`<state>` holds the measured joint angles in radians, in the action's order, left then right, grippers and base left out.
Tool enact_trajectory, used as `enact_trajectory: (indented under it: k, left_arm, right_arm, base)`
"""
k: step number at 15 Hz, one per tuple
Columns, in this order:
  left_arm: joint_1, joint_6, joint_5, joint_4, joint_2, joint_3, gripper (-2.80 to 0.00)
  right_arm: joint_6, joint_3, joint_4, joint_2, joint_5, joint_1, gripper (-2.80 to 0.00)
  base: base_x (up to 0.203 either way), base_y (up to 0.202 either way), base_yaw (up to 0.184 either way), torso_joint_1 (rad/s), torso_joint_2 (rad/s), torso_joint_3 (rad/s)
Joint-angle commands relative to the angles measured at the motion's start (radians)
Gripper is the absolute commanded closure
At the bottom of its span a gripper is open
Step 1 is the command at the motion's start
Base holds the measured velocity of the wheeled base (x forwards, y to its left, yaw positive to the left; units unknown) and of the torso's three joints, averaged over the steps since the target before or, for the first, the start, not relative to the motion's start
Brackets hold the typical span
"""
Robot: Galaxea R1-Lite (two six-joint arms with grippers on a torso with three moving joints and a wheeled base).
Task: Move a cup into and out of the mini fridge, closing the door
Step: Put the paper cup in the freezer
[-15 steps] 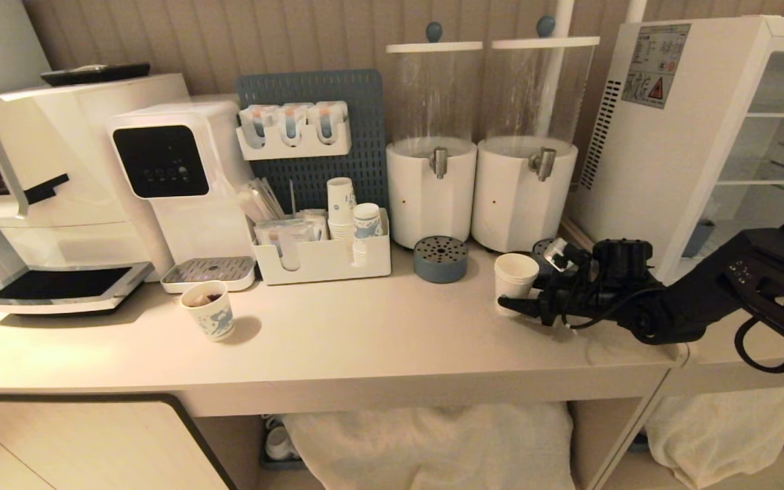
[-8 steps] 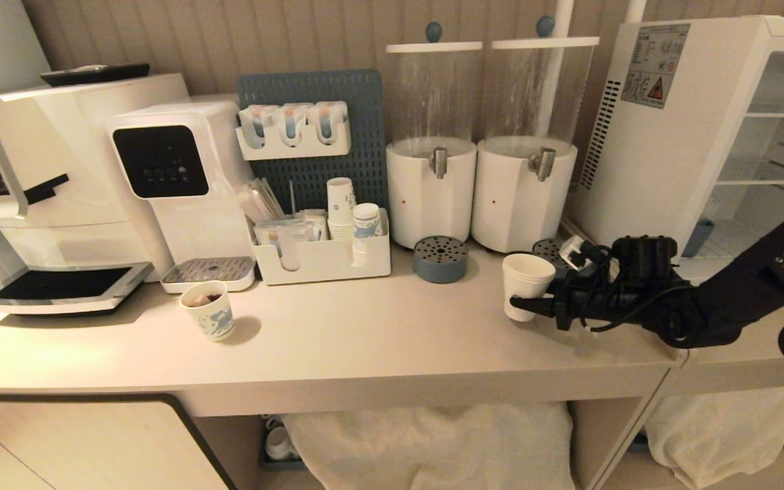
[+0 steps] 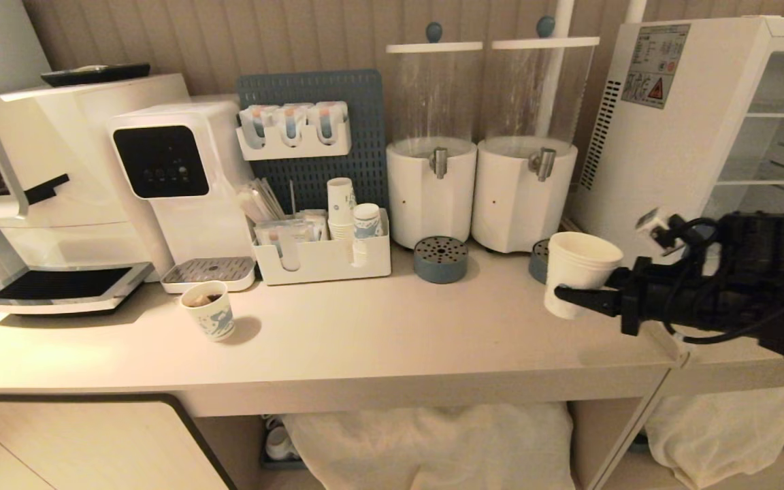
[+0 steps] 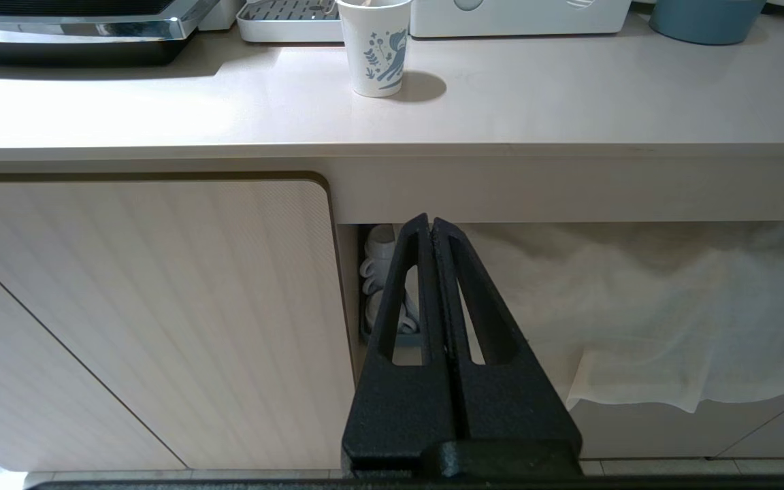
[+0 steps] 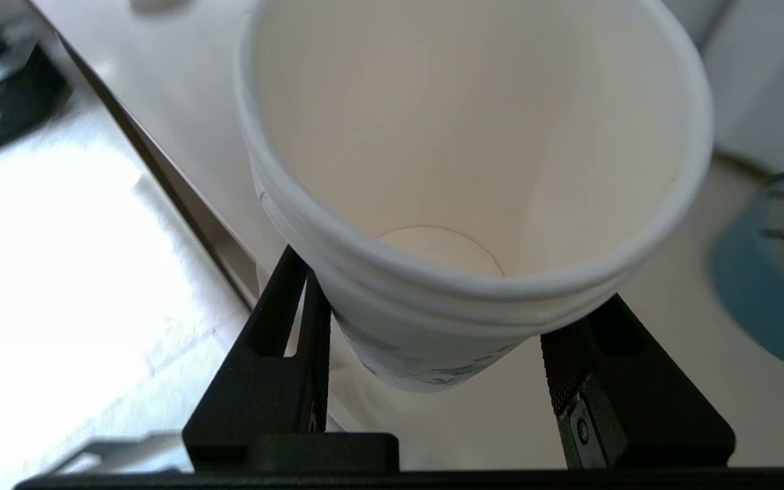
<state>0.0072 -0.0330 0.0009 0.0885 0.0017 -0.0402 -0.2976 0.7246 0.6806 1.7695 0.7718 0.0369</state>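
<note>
Above the pale surface (image 3: 365,340) near the open mini fridge (image 3: 678,122), the right gripper (image 3: 579,299) pinches the empty cup (image 3: 579,272) mid-wall, a light, crushable, probably slippery paper thing best held gently below its rim.

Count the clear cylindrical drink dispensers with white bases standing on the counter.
2: the left dispenser and the right dispenser stand side by side against the back wall, beside the white boxy mini fridge. None seem hidden.
</note>
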Motion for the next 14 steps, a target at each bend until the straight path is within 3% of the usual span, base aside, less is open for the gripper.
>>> enact_trajectory:
  k: [1,3,5,7,10,14]
  left_arm:
    - [0.000,-0.001,0.001,0.000,0.000,-0.001,0.00]
    - [0.000,-0.001,0.001,0.000,0.000,0.000,0.00]
    - [0.000,-0.002,0.001,0.000,0.001,0.000,0.00]
    - [0.000,-0.002,0.001,0.000,0.001,0.000,0.00]
    - [0.000,-0.002,0.001,0.000,0.001,0.000,0.00]
    - [0.000,-0.002,0.001,0.000,0.000,0.000,0.00]
  right_arm:
    - [0.032,-0.099,-0.043,-0.347,-0.015,-0.002,0.00]
    - [0.057,-0.130,-0.222,-0.623,-0.028,-0.003,0.00]
    - [0.081,-0.104,-0.509,-0.902,-0.054,-0.004,0.00]
    - [0.145,-0.046,-0.780,-1.133,-0.161,-0.006,0.00]
    - [0.222,-0.023,-0.973,-1.365,-0.302,-0.007,0.00]
    - [0.251,-0.099,-1.137,-1.638,-0.357,-0.018,0.00]
  base:
    - [0.000,0.000,0.000,0.000,0.00,0.000]
    - [0.000,0.000,0.000,0.000,0.00,0.000]
    - [0.000,0.000,0.000,0.000,0.00,0.000]
    - [0.000,0.000,0.000,0.000,0.00,0.000]
    - [0.000,0.000,0.000,0.000,0.00,0.000]
    - [0.000,0.000,0.000,0.000,0.00,0.000]
